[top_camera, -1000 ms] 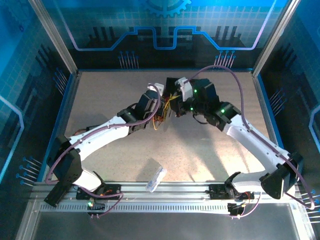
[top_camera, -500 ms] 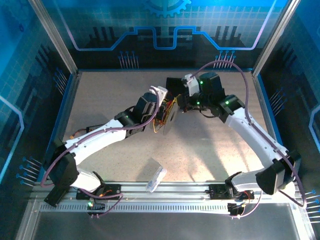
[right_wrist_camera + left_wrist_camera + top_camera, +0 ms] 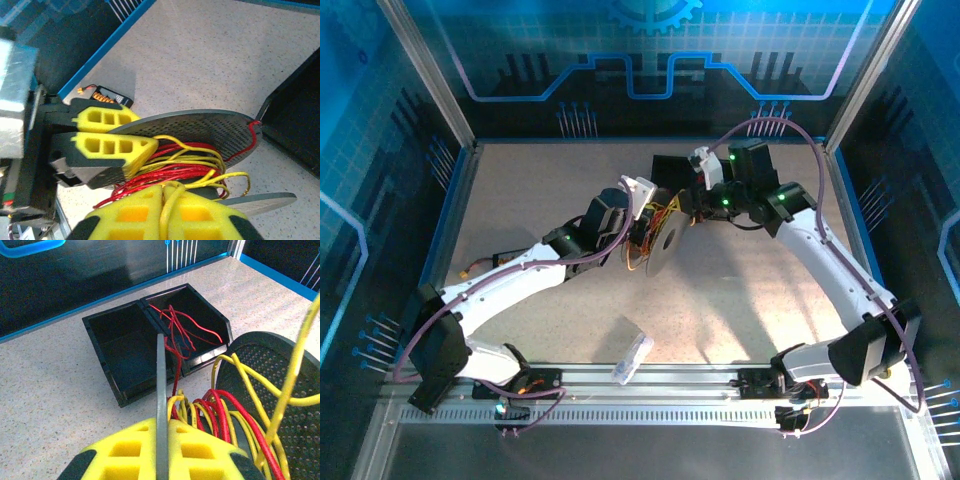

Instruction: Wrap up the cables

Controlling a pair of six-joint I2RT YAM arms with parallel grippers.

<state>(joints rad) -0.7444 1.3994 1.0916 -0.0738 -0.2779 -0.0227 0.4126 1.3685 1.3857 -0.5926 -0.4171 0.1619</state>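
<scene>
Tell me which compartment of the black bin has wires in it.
The right compartment in the left wrist view: red cables spill into it; the left compartment sits bare.

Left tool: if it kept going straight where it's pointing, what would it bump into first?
Probably the black box, near the wall between its two compartments. The left tool is shut on the spool's thin grey disc, whose edge would likely get there first, though depth is unclear.
</scene>
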